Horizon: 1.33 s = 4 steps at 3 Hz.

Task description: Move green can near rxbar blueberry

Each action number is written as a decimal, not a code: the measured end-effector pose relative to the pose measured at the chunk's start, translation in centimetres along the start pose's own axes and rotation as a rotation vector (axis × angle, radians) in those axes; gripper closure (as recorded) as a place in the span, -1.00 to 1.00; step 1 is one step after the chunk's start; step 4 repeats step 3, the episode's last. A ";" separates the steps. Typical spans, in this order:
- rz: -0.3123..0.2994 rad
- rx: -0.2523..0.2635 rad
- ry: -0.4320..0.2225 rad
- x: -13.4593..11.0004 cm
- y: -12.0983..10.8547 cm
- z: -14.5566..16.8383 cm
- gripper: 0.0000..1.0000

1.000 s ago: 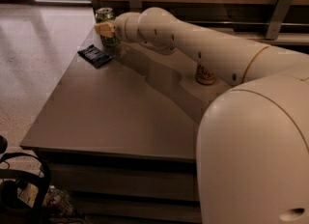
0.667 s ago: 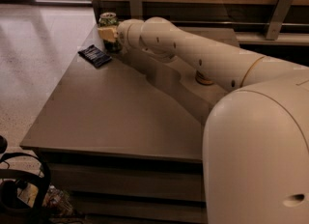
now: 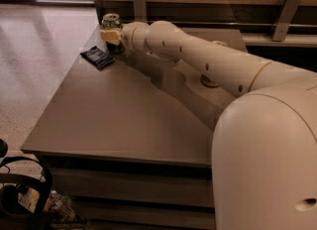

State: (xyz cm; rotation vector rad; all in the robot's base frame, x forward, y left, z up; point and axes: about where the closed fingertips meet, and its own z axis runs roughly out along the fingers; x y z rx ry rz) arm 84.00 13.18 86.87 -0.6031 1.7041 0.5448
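Note:
The green can (image 3: pixel 111 21) stands upright at the table's far left corner; its silver top and parts of its green side show. My gripper (image 3: pixel 114 39) is at the can, a pale finger (image 3: pixel 111 36) lying across its front, and is opening. The gripper hides the can's middle, and the can rests on the table. The rxbar blueberry (image 3: pixel 97 57), a dark navy flat wrapper, lies on the table just left of and in front of the can, a small gap apart.
The grey table (image 3: pixel 114 120) runs from the far wall to a front edge near me. My arm (image 3: pixel 213 63) crosses its right half and hides most of a tan can (image 3: pixel 209 81) behind it. A wooden wall with metal brackets (image 3: pixel 139 1) backs the table. A bag with black straps (image 3: pixel 20 194) is at lower left.
The gripper and the green can shifted slightly right and down, staying next to the rxbar. The arm's elbow dropped a little. The rxbar has not moved.

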 end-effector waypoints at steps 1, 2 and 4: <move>0.000 -0.002 0.000 0.0 0.1 0.1 0.17; 0.000 -0.002 0.000 0.0 0.1 0.1 -0.45; 0.000 -0.002 0.000 0.0 0.1 0.1 -0.99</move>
